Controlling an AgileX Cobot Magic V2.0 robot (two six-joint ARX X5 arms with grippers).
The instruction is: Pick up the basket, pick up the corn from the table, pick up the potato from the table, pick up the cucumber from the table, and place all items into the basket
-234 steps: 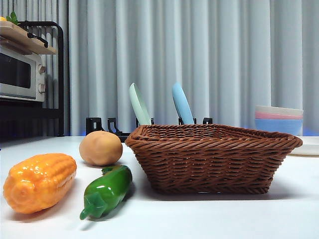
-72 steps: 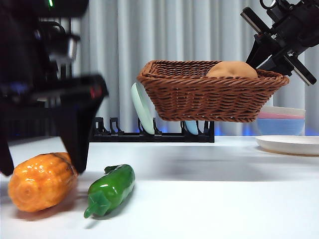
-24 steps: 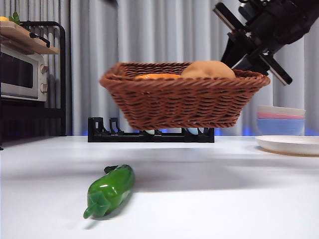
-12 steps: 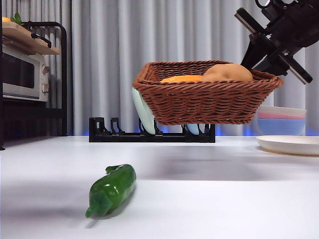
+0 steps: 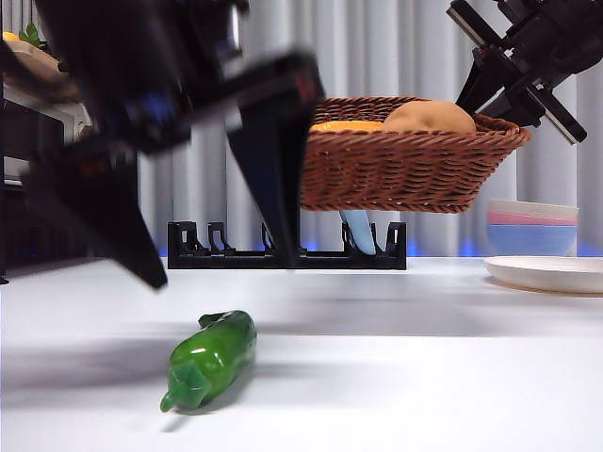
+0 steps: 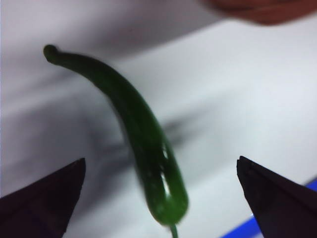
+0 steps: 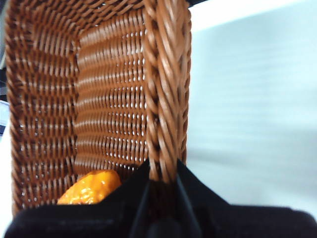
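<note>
The cucumber lies on the white table at the front left; it also shows in the left wrist view. My left gripper hangs open above it, large and blurred, one jaw on each side. My right gripper is shut on the braided rim of the basket and holds it in the air at the upper right. The right wrist view shows the jaws clamped on the rim. The corn and the potato lie inside the basket; the corn also shows in the right wrist view.
A black dish rack with a pale blue plate stands at the back of the table. Stacked pastel bowls and a white plate are at the right. A toaster oven on a shelf is at the far left.
My left gripper has come down into view over the cucumber, open. The basket has moved slightly up. The cucumber has not moved.
</note>
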